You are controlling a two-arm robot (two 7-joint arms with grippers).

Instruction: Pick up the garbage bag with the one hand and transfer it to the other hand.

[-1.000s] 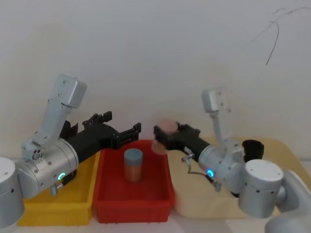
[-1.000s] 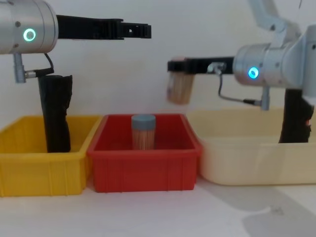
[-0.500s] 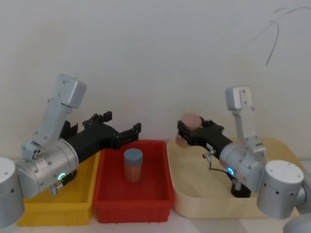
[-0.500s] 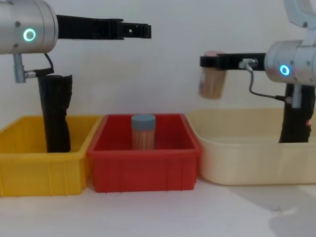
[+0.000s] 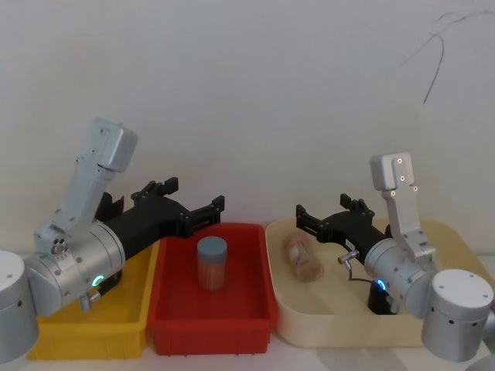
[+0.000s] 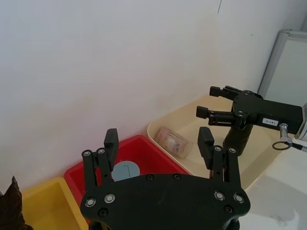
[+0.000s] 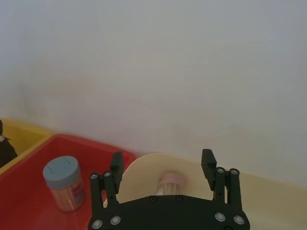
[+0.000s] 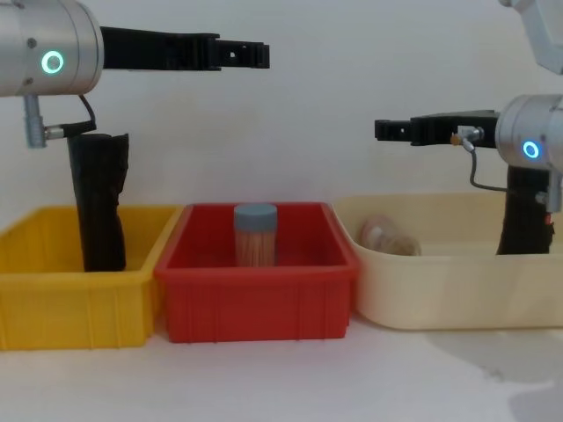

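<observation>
The right gripper (image 5: 323, 220), blue-ringed, has released the pink-capped jar (image 5: 302, 257), which now lies on its side in the cream tray (image 5: 445, 232); jaws stand apart, empty, above the tray. The left gripper (image 5: 191, 205), green-ringed, remains raised over the red bin (image 5: 213, 321), jaws apart, empty. The garbage bag (image 8: 99, 200) stands upright in the yellow bin (image 8: 53, 312), far left, untouched. The transfer has not begun

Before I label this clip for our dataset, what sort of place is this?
Probably a robot test bench: a yellow bin, red bin and cream tray lined up on a table against a bare white wall.
</observation>
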